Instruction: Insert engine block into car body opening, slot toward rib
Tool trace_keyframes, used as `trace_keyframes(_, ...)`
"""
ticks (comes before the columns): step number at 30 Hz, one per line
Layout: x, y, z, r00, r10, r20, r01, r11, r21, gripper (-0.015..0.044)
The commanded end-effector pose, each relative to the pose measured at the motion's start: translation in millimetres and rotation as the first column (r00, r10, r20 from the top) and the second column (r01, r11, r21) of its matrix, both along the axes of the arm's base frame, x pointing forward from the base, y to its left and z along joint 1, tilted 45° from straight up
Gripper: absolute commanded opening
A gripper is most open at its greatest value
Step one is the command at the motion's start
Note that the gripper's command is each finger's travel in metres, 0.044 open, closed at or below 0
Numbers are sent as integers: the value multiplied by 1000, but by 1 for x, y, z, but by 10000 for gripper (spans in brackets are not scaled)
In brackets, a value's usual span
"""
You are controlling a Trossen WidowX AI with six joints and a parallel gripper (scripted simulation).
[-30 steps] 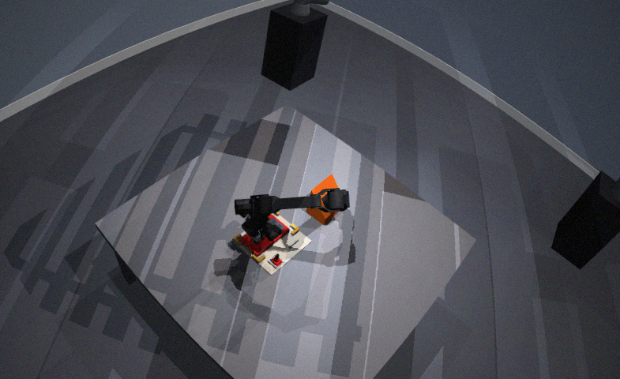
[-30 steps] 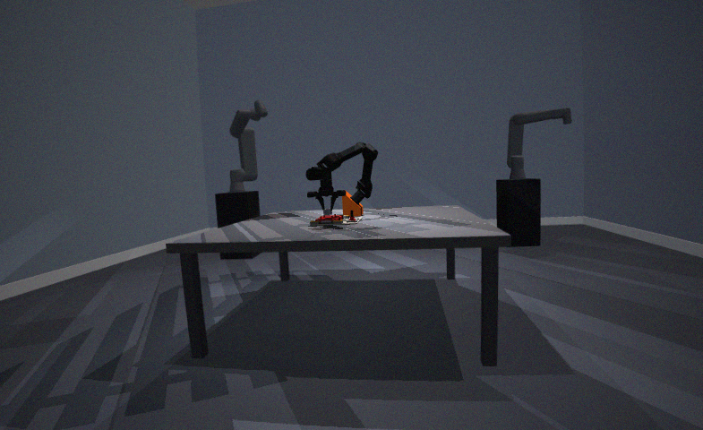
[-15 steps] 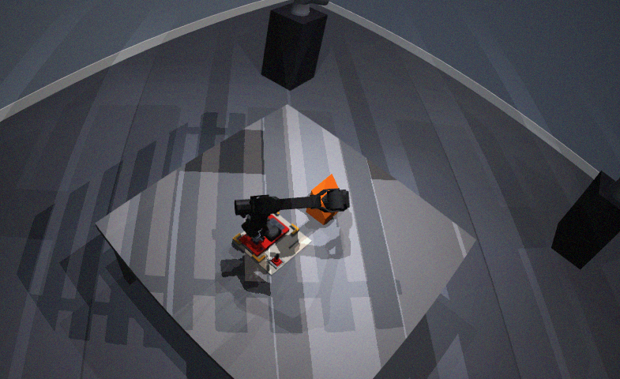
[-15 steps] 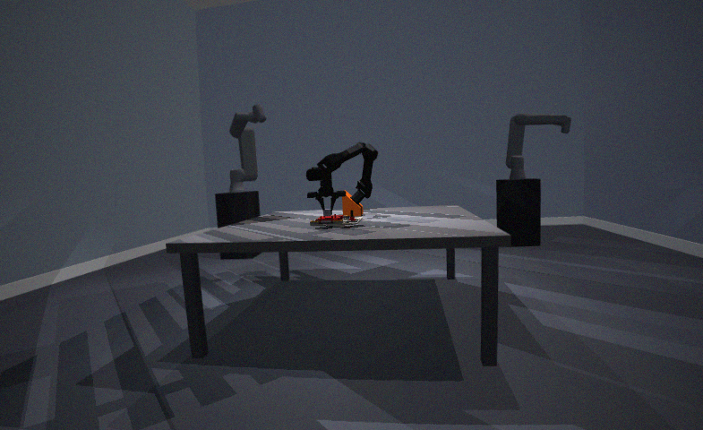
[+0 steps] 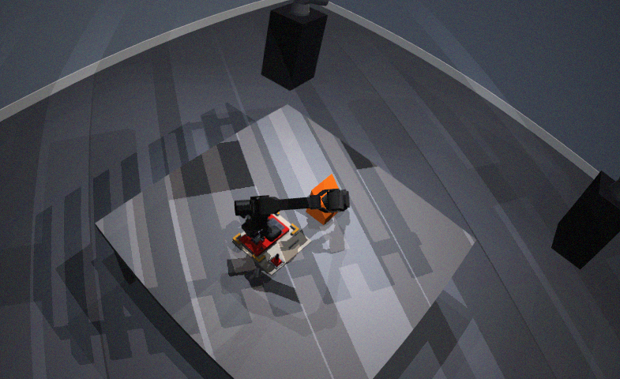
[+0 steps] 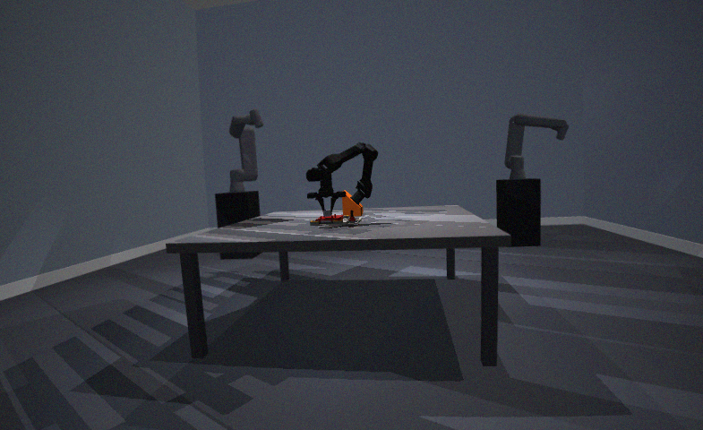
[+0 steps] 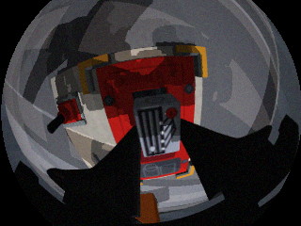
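The grey engine block (image 7: 157,124) (image 6: 328,213) is between the two black fingertips of my gripper (image 7: 158,126) (image 6: 328,212), which is shut on it. Its slotted top and a small red round spot face the wrist camera. The red car body (image 7: 141,71) (image 5: 252,245) (image 6: 321,219) lies under it. A dark strip of the opening (image 7: 149,91) shows just past the block's far edge in the wrist view. The block stands up above the red body in the exterior view. The block hides the rest of the opening and the rib, and I cannot tell how deep its lower end is.
The car body lies on a whitish base plate (image 7: 96,127) with yellow corner brackets (image 7: 203,61). A small red box (image 7: 70,111) (image 5: 276,260) with a black lever stands beside the body. The orange arm mount (image 5: 322,215) (image 6: 350,205) is close by on the table (image 6: 424,234).
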State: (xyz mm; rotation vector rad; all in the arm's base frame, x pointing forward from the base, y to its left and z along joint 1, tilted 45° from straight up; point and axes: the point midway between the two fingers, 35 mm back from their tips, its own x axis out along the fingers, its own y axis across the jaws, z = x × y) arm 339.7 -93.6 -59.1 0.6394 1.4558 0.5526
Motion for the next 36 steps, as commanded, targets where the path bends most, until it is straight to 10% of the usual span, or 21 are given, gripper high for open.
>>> trace_keyframes(1, 0, 0, -1, 1000, -4, -1, 4, 1000, 1, 159)
trace_keyframes(36, 1, 5, -5, 1000, -4, 0, 4, 1000, 1, 159)
